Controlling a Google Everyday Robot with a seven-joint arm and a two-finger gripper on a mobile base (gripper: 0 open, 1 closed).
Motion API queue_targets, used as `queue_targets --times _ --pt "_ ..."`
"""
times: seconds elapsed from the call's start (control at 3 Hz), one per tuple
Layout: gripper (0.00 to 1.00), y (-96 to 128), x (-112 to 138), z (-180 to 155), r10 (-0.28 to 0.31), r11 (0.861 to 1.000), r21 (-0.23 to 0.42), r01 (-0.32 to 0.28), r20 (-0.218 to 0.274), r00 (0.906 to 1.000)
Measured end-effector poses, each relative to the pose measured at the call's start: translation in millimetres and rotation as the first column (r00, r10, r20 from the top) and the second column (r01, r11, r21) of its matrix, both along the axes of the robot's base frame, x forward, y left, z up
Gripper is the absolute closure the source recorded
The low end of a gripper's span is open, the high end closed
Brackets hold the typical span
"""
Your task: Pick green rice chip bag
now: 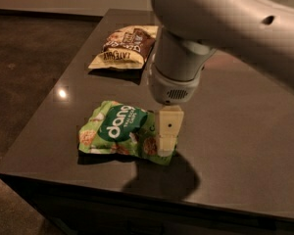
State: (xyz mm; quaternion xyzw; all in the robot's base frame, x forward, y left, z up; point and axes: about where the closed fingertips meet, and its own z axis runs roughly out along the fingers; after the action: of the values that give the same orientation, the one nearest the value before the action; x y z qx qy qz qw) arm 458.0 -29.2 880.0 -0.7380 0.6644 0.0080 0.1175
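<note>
- We are seeing the gripper (166, 143) hanging point-down at the right end of the green rice chip bag (118, 131), touching it or just above it. We are not able to tell whether it is released or clenched.
- The bag is lying flat, label up, near the front-left of the dark table (245, 141), so we are judging that a top-down approach at one crinkly end suits it.
- The arm (220, 18) is reaching in from the upper right and casting a shadow in front of the bag.
- The brown-and-cream snack bag (123, 48) is lying well apart toward the far edge, so we are not expecting it to interfere.
</note>
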Motion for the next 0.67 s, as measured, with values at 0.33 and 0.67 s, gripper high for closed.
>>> queue_targets --times 0.33,0.67 --pt "0.0 9 4 -17 0.012 1.0 -0.02 -0.012 -0.015 0.9998" --pt "0.0 16 10 -28 0.031 0.999 -0.039 -0.032 -0.024 0.9992"
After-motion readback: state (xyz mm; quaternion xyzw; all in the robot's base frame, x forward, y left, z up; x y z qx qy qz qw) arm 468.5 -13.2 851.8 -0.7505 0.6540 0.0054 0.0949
